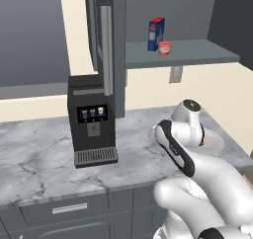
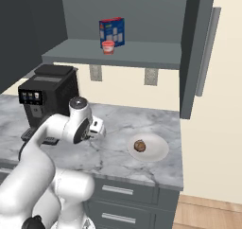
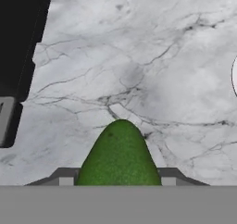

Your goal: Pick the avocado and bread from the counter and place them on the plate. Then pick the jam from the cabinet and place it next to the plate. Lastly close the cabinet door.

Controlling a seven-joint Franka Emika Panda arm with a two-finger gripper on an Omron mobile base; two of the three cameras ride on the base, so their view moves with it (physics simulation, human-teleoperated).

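Note:
In the hand view the dark green avocado [image 3: 120, 153] stands between my fingertips, and the gripper [image 3: 117, 179] is shut on it just above the marble counter [image 3: 139, 47]. From the right base view my hand [image 2: 97, 127] hangs over the counter [image 2: 123, 124], left of the pale plate [image 2: 158, 153]. The brown bread [image 2: 140, 146] lies on that plate. The red jam [image 2: 108, 47] jar stands on the shelf of the open cabinet [image 2: 142, 53], in front of a blue-and-red box [image 2: 112, 31]. The left base view shows the jam [image 1: 164, 48] too.
A black coffee machine [image 1: 91, 119] stands on the counter left of my arm, under an open cabinet door [image 1: 106, 45] with a long silver handle. The other open door [image 2: 196, 48] hangs over the counter's right end. Grey drawers [image 2: 118, 190] run below the counter edge.

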